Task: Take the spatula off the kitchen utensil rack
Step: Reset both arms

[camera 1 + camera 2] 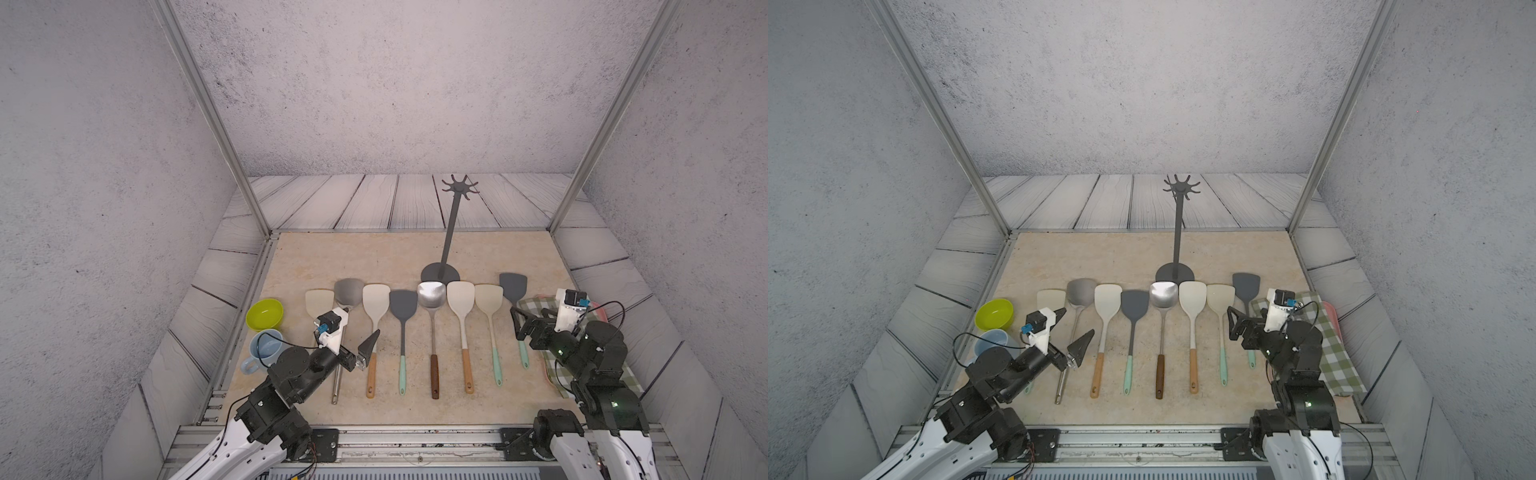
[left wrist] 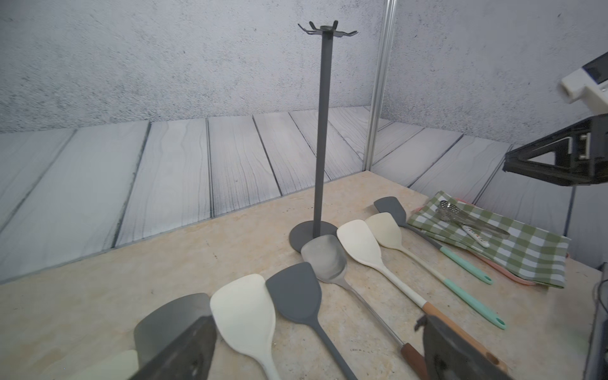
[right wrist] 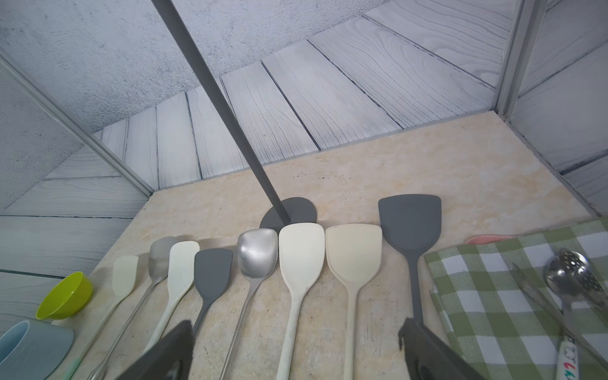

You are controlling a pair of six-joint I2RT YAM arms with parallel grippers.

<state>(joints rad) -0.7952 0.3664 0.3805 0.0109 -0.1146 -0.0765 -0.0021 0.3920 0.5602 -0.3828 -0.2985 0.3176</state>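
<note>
In both top views the kitchen utensil rack (image 1: 450, 232) stood upright at the back of the table (image 1: 374, 253), with a row of spatulas (image 1: 432, 293) lying just in front of its base. The dark grey spatula (image 1: 513, 284) lay flat at the row's end, right of the rack. The right claw (image 1: 516, 324) hovered over its handle, spread wide and gripping nothing. The left claw (image 1: 1079, 321), left of the rack, was wide too. In the left wrist view, the rack's crown of hooks (image 2: 327, 30) showed against the wall. In the right wrist view, that spatula's handle ran beside one finger (image 3: 427, 352); I could not tell whether they touched.
</note>
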